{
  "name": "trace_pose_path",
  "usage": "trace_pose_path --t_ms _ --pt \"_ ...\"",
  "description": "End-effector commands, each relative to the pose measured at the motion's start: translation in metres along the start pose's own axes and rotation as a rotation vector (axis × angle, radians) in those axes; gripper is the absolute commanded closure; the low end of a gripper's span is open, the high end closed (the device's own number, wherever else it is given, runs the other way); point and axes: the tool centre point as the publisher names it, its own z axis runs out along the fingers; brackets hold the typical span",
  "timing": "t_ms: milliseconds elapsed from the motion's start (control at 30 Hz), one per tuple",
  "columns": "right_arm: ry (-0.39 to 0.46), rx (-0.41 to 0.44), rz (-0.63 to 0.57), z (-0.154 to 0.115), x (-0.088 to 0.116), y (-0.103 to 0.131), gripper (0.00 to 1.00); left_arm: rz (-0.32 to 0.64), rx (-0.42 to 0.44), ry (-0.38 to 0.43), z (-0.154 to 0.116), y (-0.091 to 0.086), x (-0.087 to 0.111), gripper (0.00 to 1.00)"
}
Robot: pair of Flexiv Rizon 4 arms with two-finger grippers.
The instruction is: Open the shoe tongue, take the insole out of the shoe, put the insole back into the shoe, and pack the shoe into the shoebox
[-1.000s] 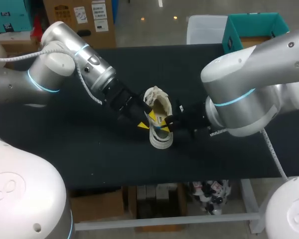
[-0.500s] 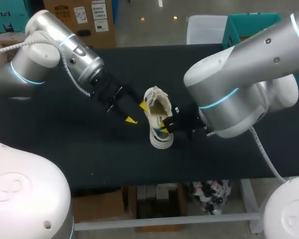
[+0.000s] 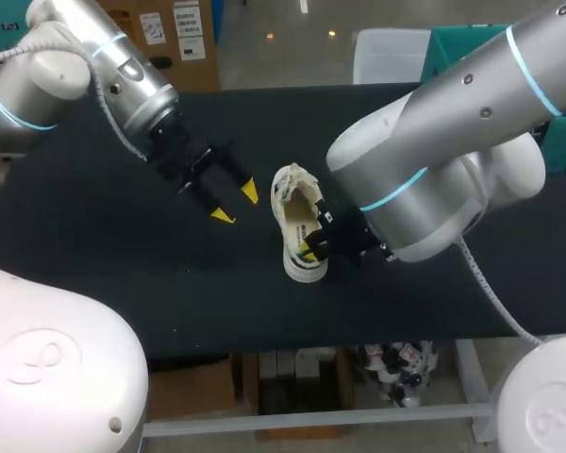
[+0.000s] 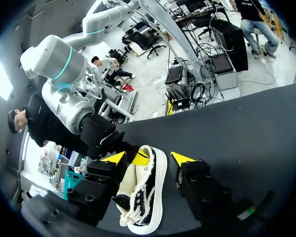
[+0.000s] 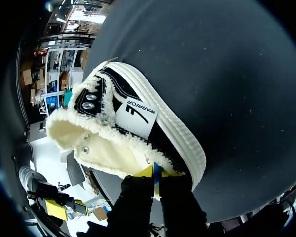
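Nearest to me, my right gripper is down at the right flank of the black canvas sneaker with a white ribbed rubber sole and cream fleece lining. Its jaws are pinched almost together, with only the heel end of the insole between the yellow fingertips, just above the sole rim. So I read it as clamped onto the insole. My silver right arm comes in from the right and hangs over that side of the table.

The sneaker sits near the middle of the matte black tabletop, lengthwise to me. Its white heel end points toward the near edge and its toe toward the far edge. From the head view I look down into the opening. I cannot tell whether the shoe stands flat on its sole or leans to one side.

Farther back and to the left, my left gripper hangs above the tabletop, near the sneaker but apart from it. Its jaws are spread wide and hold nothing. In its wrist view the sneaker lies ahead of the parted fingers. My silver left arm runs back to the far left corner.
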Motion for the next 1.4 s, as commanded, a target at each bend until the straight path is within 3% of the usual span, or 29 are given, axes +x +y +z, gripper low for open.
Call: trace_pose_path --t_ms 33,133,333,367,400,433,500,600,700,733,1067,1133,1200,1267,1300,1333,1400 --pt "-0.006 0.006 -0.010 0.008 -0.001 0.003 1.00 0.015 -0.013 0.060 -0.019 -0.006 0.006 0.49" --pt "-0.009 0.002 -0.017 0.009 -0.002 0.004 1.00 -0.015 -0.016 0.097 -0.032 -0.006 0.011 0.47" --pt "-0.047 -0.032 -0.048 0.015 -0.002 0.004 1.00 -0.188 -0.096 0.189 -0.055 -0.004 0.023 0.37" --pt "-0.050 -0.039 -0.049 0.015 -0.003 0.003 1.00 -0.258 -0.121 0.205 -0.061 -0.005 0.026 0.15" --pt "-0.052 -0.043 -0.051 0.015 -0.003 0.003 1.00 -0.283 -0.125 0.205 -0.065 -0.005 0.028 0.06" --pt "-0.059 -0.054 -0.060 0.014 -0.003 0.003 1.00 -0.327 -0.142 0.211 -0.071 -0.007 0.031 0.01" --pt "-0.072 -0.073 -0.068 0.014 -0.003 0.002 1.00 -0.409 -0.169 0.200 -0.081 -0.009 0.037 0.00" --pt "-0.063 -0.095 -0.086 0.010 -0.001 -0.002 0.26 -0.491 -0.214 0.184 -0.094 -0.016 0.046 0.00" --pt "-0.044 -0.114 -0.103 0.004 0.002 -0.004 0.03 -0.543 -0.241 0.163 -0.104 -0.025 0.054 0.00" --pt "-0.043 -0.124 -0.110 0.002 0.004 -0.005 0.02 -0.552 -0.244 0.157 -0.107 -0.026 0.057 0.00" --pt "-0.075 -0.198 -0.156 -0.015 0.016 -0.014 0.09 -0.652 -0.288 0.128 -0.121 -0.035 0.082 0.00" --pt "-0.075 -0.213 -0.165 -0.019 0.018 -0.015 0.22 -0.666 -0.296 0.125 -0.122 -0.035 0.084 0.00" --pt "-0.080 -0.222 -0.172 -0.020 0.021 -0.015 0.44 -0.682 -0.301 0.120 -0.123 -0.034 0.087 0.00" --pt "-0.086 -0.230 -0.185 -0.022 0.024 -0.014 0.88 -0.703 -0.308 0.116 -0.124 -0.034 0.089 0.07" --pt "-0.088 -0.230 -0.198 -0.022 0.025 -0.013 1.00 -0.707 -0.311 0.115 -0.126 -0.033 0.091 0.14" --pt "-0.098 -0.233 -0.204 -0.022 0.027 -0.013 1.00 -0.718 -0.315 0.112 -0.128 -0.033 0.092 0.19" --pt "-0.112 -0.236 -0.216 -0.021 0.030 -0.012 1.00 -0.727 -0.322 0.111 -0.131 -0.033 0.094 0.20"
